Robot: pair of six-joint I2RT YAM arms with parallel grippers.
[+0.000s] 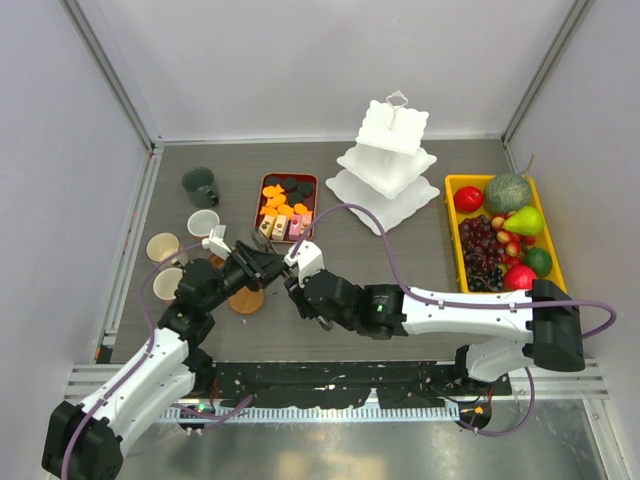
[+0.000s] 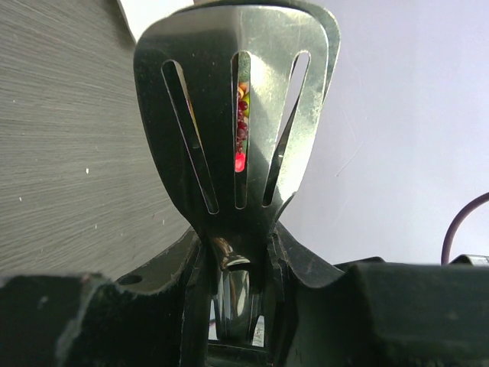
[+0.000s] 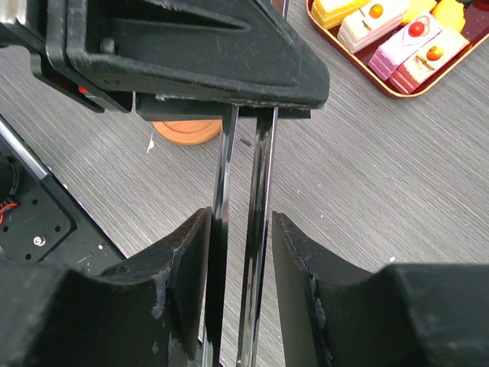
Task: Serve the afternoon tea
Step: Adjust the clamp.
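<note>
Here the left gripper (image 2: 238, 256) clamps shiny slotted tongs (image 2: 237, 92); the right gripper (image 3: 241, 252) narrowly straddles them near pink-yellow sweets (image 3: 405, 50).

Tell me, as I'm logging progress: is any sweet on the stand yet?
No, all three tiers of the stand look bare, and the sweets lie in the red tray.

On the table (image 1: 400, 270), the tiered stand (image 1: 388, 150) stands at upper centre. The tray of fruit (image 1: 478, 180) is to its right, against the right edge, and the tray of sweets (image 1: 314, 181) to its left. Four mugs (image 1: 200, 185) (image 1: 203, 222) (image 1: 162, 246) (image 1: 168, 282) cluster further left, running down the frame. A coaster (image 1: 245, 300) lies below the tray of sweets. At mid-frame the left gripper (image 1: 262, 268) and right gripper (image 1: 295, 278) meet, with the tongs (image 3: 260, 191) between them. Seen from the right wrist, the coaster lies left of the tongs.
</note>
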